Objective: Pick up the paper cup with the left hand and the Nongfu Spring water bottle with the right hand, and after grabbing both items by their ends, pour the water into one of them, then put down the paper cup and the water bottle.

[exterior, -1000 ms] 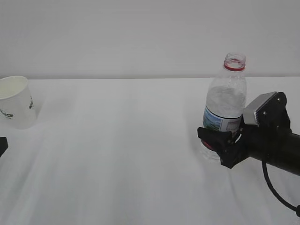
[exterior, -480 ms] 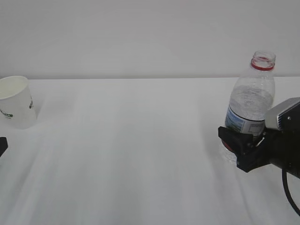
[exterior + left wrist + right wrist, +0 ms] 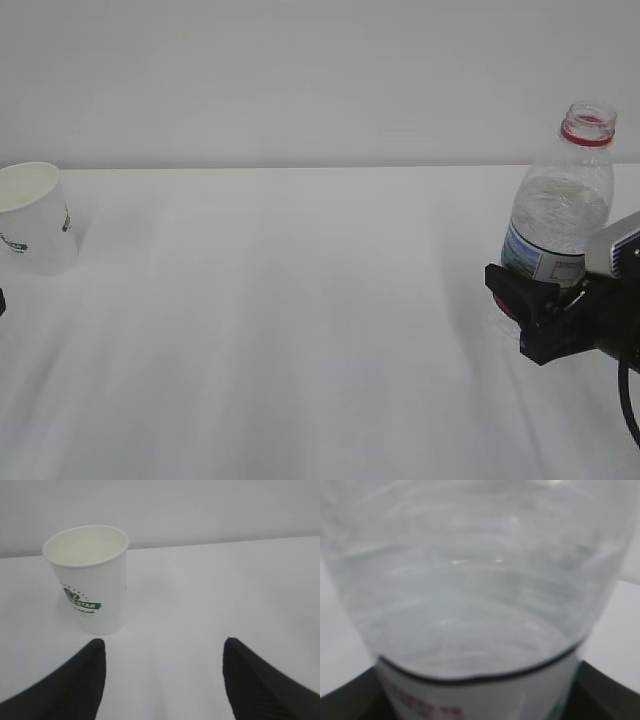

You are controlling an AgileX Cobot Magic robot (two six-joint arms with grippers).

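1. Right wrist view: the black two-jaw right hand (image 3: pixel 528 305) is clamped on the lower body of the clear ribbed plastic Nongfu Spring water bottle (image 3: pixel 470 580), which fills the frame; dark jaw edges show at 7 and 5 o'clock beside the label.
2. Exterior view: the bottle (image 3: pixel 558 220), red neck ring and no cap, is held at 3 o'clock of the scene, leaning slightly toward 1 o'clock. Whether its base touches the white table (image 3: pixel 280 320) cannot be told.
3. Left wrist view: the black left hand (image 3: pixel 162 680) is spread wide and grasps nothing; its fingertips (image 3: pixel 95 650) frame bare table.
4. The small white tapered paper cup (image 3: pixel 90 580) with green logo stands upright at 11 o'clock of that hand, just beyond the left finger and outside the gap.
5. Judgement: the bottle appears due for setting down. Level it first, lower until the base seats flat, then release; an uncapped, leaning bottle could spill any water left inside.
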